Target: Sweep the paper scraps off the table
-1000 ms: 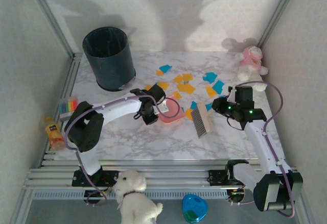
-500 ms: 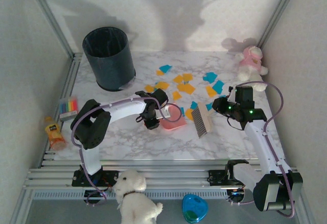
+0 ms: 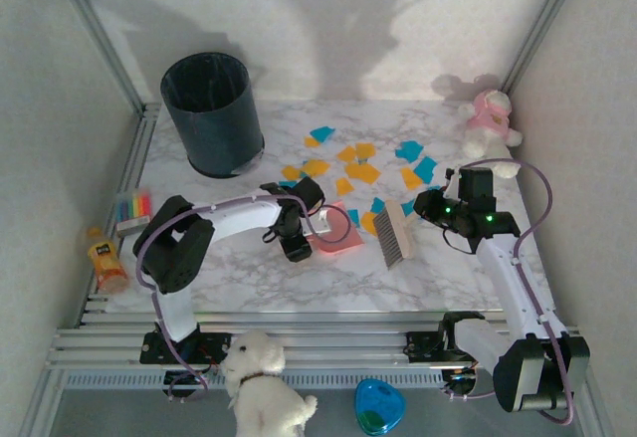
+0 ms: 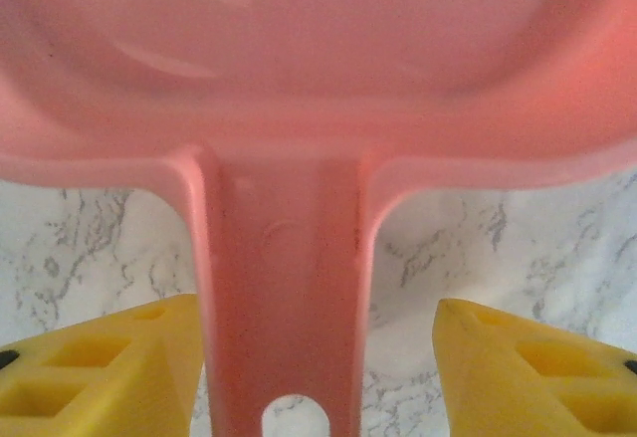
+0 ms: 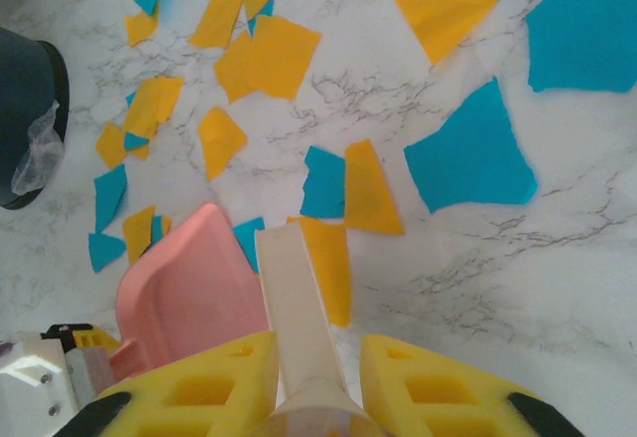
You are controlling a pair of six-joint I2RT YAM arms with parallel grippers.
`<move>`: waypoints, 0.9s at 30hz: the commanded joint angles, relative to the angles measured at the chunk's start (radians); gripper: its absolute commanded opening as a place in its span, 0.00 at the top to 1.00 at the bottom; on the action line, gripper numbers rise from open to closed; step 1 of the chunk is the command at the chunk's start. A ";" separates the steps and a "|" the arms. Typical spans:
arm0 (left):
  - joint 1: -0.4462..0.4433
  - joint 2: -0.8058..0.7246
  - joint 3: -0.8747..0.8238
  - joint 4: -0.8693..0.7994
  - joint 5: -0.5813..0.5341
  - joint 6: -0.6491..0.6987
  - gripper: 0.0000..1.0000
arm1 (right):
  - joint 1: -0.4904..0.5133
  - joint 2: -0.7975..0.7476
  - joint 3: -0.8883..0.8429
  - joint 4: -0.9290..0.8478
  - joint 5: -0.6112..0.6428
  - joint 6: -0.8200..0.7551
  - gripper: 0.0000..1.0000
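Centrally paper scraps (image 3: 360, 171), dustpan (image 3: 336, 239) perhaps touching, table (image 3: 398, 283) open nearside.

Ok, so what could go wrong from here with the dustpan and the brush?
The left gripper is open around the handle of the pink dustpan, not clamping it. A push from the brush, which is clamped in the right gripper, may shove the pan along the table. The paper scraps lie flat and might slip under the pan's lip. They also spread far back, so some could be missed.
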 commanded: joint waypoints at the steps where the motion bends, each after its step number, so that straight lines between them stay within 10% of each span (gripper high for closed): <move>1: 0.025 -0.086 -0.062 0.091 0.062 -0.032 0.38 | -0.006 -0.014 0.011 -0.005 -0.001 -0.012 0.97; 27: 0.063 -0.149 -0.256 0.357 0.160 -0.066 0.43 | -0.006 0.003 0.008 0.001 -0.007 -0.003 0.97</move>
